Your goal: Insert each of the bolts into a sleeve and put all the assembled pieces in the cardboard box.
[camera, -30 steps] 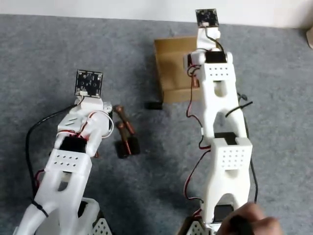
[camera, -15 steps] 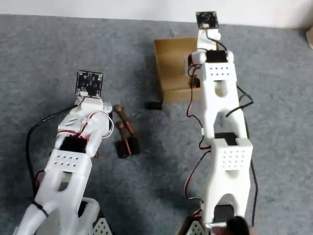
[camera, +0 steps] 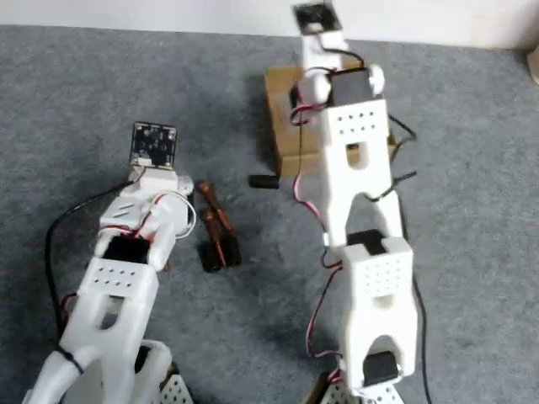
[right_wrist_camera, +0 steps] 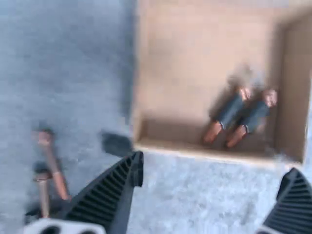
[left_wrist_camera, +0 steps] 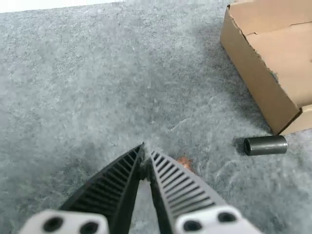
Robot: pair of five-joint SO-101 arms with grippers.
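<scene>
Grey, felt-like table [camera: 76,76] all across, with a strip of pale wall [camera: 168,13] beyond its far edge. Toward that far edge, one open cardboard box [camera: 282,109] holding two assembled pieces [right_wrist_camera: 229,113], side by side near one wall. Just beside a corner of the box, on the side facing the bolts, one loose black sleeve [camera: 264,181] lying flat on the table. Mid-table, by the left arm, three copper bolts [camera: 221,217], the nearest lying across dark sleeves [camera: 229,252] too merged to count. Left gripper [left_wrist_camera: 146,157] pinched together on nothing, low over the table near the bolts. Right gripper [right_wrist_camera: 214,165] spread wide and empty, over the box's near wall.
</scene>
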